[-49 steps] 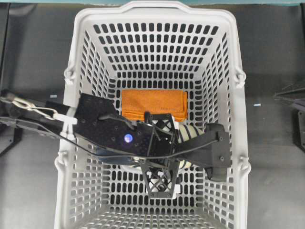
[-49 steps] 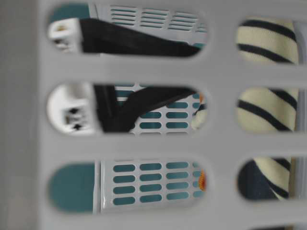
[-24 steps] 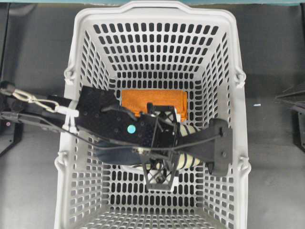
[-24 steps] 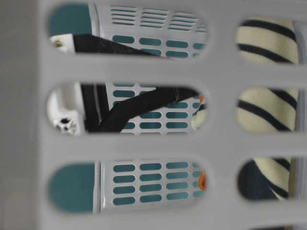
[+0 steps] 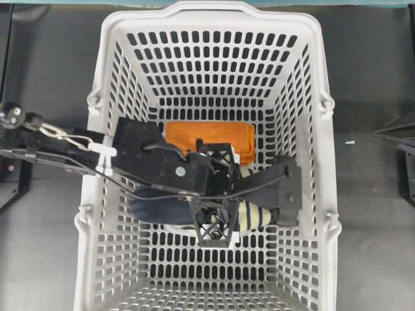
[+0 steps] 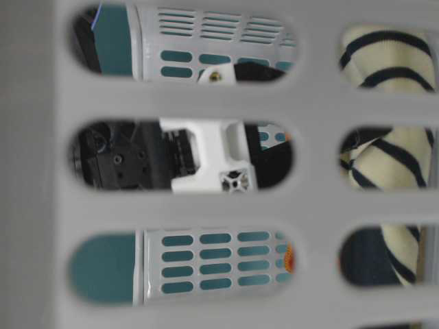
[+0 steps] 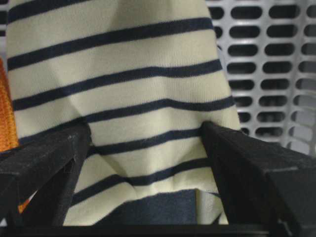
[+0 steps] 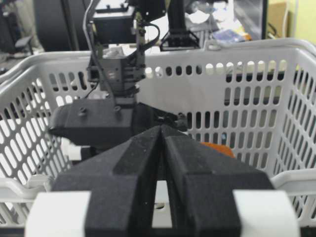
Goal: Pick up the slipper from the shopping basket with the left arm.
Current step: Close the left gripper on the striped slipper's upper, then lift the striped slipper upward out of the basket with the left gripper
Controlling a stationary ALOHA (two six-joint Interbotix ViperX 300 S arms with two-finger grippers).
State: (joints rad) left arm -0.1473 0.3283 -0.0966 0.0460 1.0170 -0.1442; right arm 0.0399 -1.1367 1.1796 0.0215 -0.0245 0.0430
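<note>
The slipper, cream-yellow with navy stripes, lies on the floor of the light-grey shopping basket. My left gripper is down inside the basket, right over it. In the left wrist view the left gripper stands open astride the slipper, and each black finger touches a side of the creased upper. From above, the striped toe and navy insole show past the arm. The right gripper is shut and empty outside the basket.
A folded orange cloth lies just behind the slipper, against the left finger's side. The slotted basket walls enclose the left arm closely. Dark table surface surrounds the basket.
The left gripper has gone down into the basket and over the slipper. Its body now shows through the wall slots, and the slipper's upper is creased.
</note>
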